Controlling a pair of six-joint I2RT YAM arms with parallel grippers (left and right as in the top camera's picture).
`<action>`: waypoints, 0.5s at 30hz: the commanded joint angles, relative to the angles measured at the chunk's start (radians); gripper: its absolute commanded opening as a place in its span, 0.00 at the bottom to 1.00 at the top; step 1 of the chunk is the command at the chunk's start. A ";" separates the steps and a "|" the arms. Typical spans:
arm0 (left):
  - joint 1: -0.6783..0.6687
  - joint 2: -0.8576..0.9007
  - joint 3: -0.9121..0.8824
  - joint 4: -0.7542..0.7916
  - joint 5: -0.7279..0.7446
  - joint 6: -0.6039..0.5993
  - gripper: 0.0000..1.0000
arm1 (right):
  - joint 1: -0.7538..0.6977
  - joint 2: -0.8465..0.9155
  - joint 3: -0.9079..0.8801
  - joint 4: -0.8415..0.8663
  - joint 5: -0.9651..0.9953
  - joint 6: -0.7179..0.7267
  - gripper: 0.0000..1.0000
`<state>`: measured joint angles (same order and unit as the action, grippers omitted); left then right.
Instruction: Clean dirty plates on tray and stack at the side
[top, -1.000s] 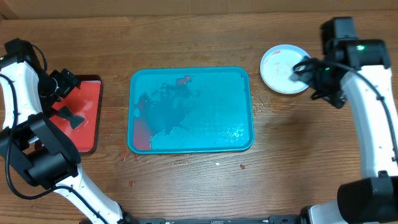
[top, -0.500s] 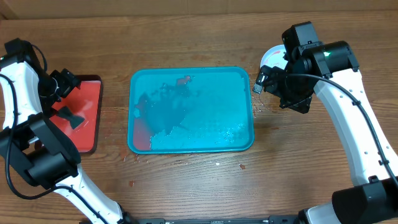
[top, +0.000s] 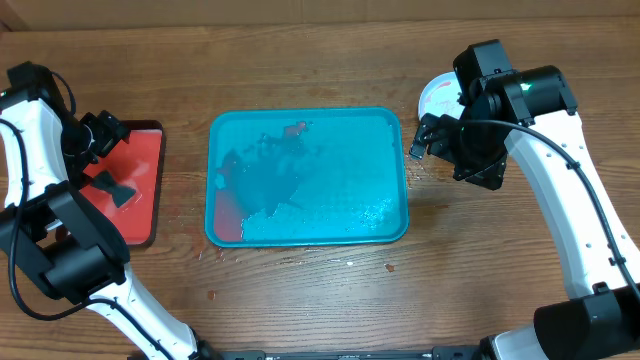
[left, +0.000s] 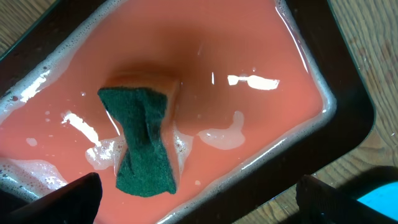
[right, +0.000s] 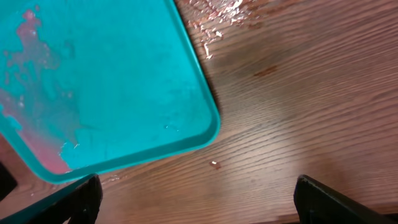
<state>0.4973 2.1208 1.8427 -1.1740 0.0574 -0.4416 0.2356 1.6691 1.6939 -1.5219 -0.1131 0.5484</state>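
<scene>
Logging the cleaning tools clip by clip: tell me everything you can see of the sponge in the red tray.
The sponge is a two-layer pad, with a dark green scouring face on top and orange foam showing beneath at its far end. It is pinched at the waist into a bow-tie shape and looks wet. It lies in shallow pinkish, soapy water inside the red tray with the dark rim. Small bubbles cling along its sides. Nothing grips it.

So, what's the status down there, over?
Left gripper open over sponge in red tray. Right gripper open, empty, beside teal tray corner. Teal tray wet, pink-smeared, no plates on it; white plate outside it, partly hidden. Nothing blocking.
</scene>
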 joint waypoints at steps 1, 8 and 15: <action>-0.007 -0.010 0.020 0.001 0.006 0.008 1.00 | -0.002 -0.015 0.000 0.010 0.048 -0.019 1.00; -0.007 -0.010 0.020 0.001 0.006 0.008 1.00 | -0.002 -0.158 -0.140 0.250 0.044 -0.120 1.00; -0.009 -0.010 0.020 0.001 0.006 0.008 1.00 | -0.002 -0.451 -0.531 0.598 0.037 -0.120 1.00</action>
<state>0.4973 2.1208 1.8431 -1.1740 0.0586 -0.4416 0.2352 1.3277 1.2888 -0.9989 -0.0780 0.4454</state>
